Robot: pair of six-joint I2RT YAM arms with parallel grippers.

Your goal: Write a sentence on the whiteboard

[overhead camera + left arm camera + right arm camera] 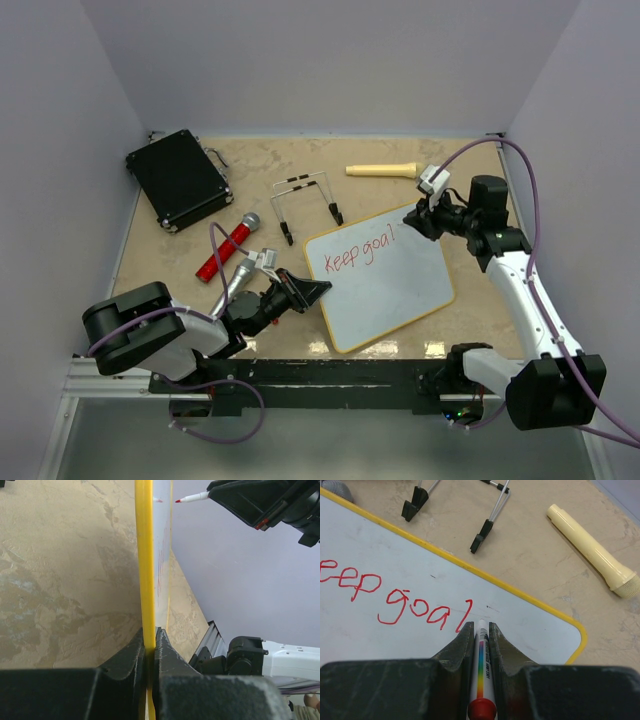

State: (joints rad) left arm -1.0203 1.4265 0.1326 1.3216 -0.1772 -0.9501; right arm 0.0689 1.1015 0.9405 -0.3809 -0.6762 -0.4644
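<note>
The whiteboard (pixel 385 285) lies tilted on the table, white with a yellow frame (pixel 145 555) (pixel 520 592). Red handwriting, the sentence (pixel 358 256) (pixel 395 602), reads "Keep goal" along its upper part. My left gripper (pixel 318 291) (pixel 150 645) is shut on the board's left edge, the yellow frame pinched between its jaws. My right gripper (pixel 415 222) (pixel 481 627) is shut on a white marker (pixel 482 665) with a rainbow stripe and red end, tip just right of the "l". The red marker tip (pixel 178 501) hovers close to the board surface.
A black case (pixel 178 180) sits at the back left. A red-handled microphone (pixel 228 248) and a silver one (pixel 236 281) lie left of the board. A wire stand (pixel 305 205) (pixel 455 510) and a cream cylinder (pixel 382 171) (pixel 592 550) lie behind it.
</note>
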